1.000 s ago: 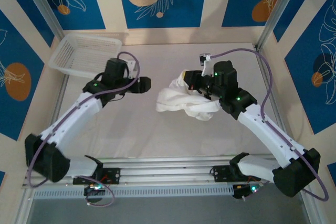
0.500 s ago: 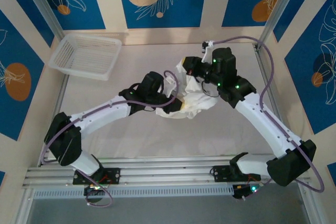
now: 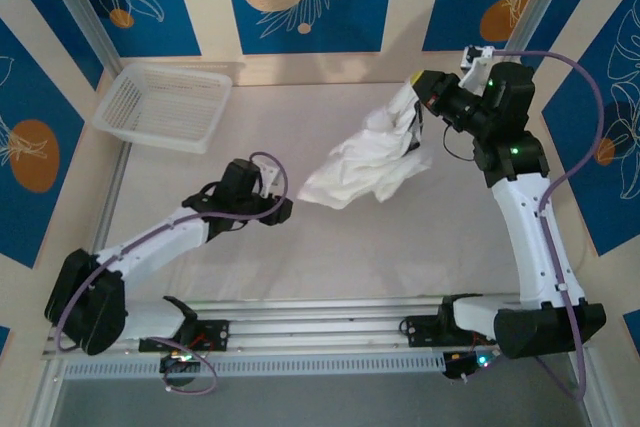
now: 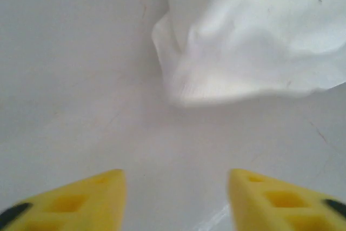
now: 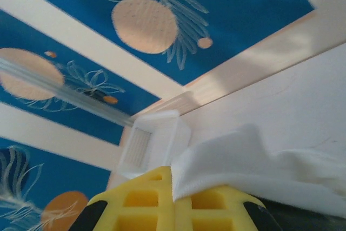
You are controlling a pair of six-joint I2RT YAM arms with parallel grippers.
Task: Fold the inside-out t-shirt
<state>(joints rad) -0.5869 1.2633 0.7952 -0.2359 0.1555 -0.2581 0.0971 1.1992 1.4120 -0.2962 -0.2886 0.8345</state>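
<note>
- I work in a robot lab's test cell.
- Aluminium posts frame blue printed wall panels.
- My arm bases bolt to a slotted rail at the counter edge.

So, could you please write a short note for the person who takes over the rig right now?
Left gripper: open and empty, low over the table, just short of the shirt's near edge.
Right gripper: shut on an edge of the inside-out t-shirt, raised at the far right.
Shirt: crumpled, hanging from that grip; its lower part seems to rest bunched on the table.
Done: nothing folded yet.
Left: spread it flat, then fold it.
</note>
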